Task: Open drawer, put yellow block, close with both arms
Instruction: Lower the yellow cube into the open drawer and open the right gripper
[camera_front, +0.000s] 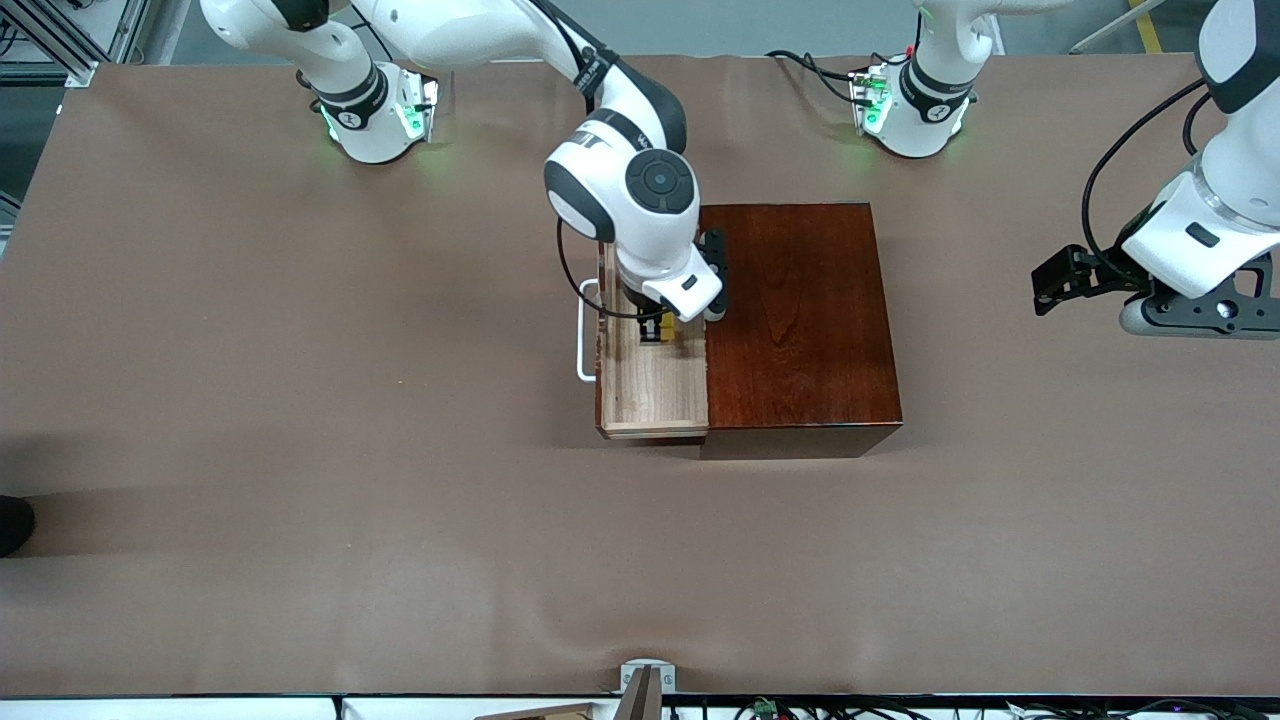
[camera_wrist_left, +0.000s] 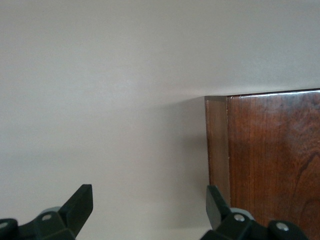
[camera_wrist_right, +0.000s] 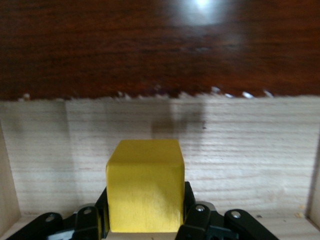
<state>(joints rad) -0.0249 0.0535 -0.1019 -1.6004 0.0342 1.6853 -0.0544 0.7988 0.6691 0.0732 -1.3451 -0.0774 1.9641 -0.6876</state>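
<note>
Front view: drawer (camera_front: 652, 385) pulled out of the dark wooden box (camera_front: 800, 315) toward the right arm's end of the table, white U-shaped handle (camera_front: 585, 330) leading; right gripper (camera_front: 658, 328) down inside the tray, clenched on the yellow block (camera_front: 668, 330); left gripper (camera_front: 1085, 278) waiting over bare table at the left arm's end. Left wrist view: fingers (camera_wrist_left: 80, 205) spread wide, nothing between, box corner (camera_wrist_left: 217, 145) close by. Right wrist view: yellow block (camera_wrist_right: 145, 192) pinched between black pads (camera_wrist_right: 189, 210), apparently just above the tray floor (camera_wrist_right: 240, 155), though contact hard to judge. Risk: releasing too high, so a bounce or tumble; lifting out askew, snagging the box edge; closing unevenly, jamming the tray.
</note>
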